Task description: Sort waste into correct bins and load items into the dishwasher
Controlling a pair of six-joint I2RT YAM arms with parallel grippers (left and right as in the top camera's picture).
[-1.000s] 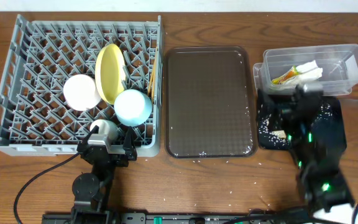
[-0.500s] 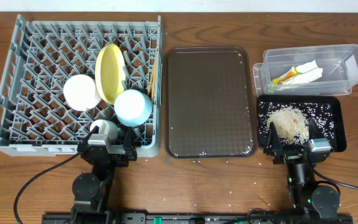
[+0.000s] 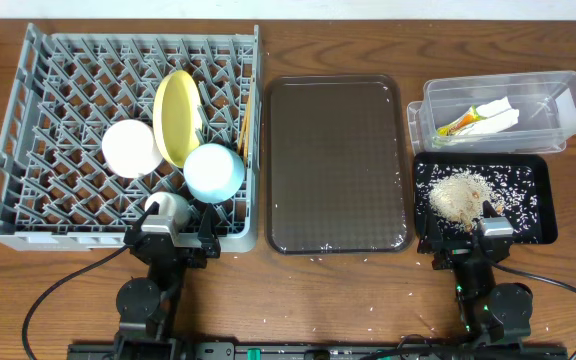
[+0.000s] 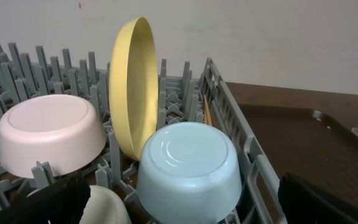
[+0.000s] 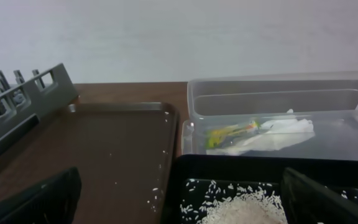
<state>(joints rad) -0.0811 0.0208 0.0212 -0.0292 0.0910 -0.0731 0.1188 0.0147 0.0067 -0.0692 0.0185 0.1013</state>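
The grey dish rack (image 3: 28,150) holds the yellow plate (image 3: 175,115) on edge, the white bowl (image 3: 131,148), the light blue bowl (image 3: 214,172), the small white cup (image 3: 166,208) and the chopsticks (image 3: 244,120). The clear tub (image 3: 558,95) holds the white wrapper (image 3: 498,115) and the sachet (image 3: 456,125). The black tray (image 3: 538,200) holds a rice pile (image 3: 463,192). My left gripper (image 3: 171,240) (image 4: 179,202) is open and empty at the rack's front edge, facing the blue bowl (image 4: 188,168). My right gripper (image 3: 476,242) (image 5: 185,202) is open and empty at the black tray's front edge (image 5: 260,168).
The large brown serving tray (image 3: 338,165) lies between the rack and the bins, with a few rice grains on it and on the table by its front edge. The rack's right wall (image 4: 241,137) stands close to my left gripper.
My right arm has drawn back from above the black tray and tub to the table's front edge, uncovering the rice pile. The left arm has not moved.
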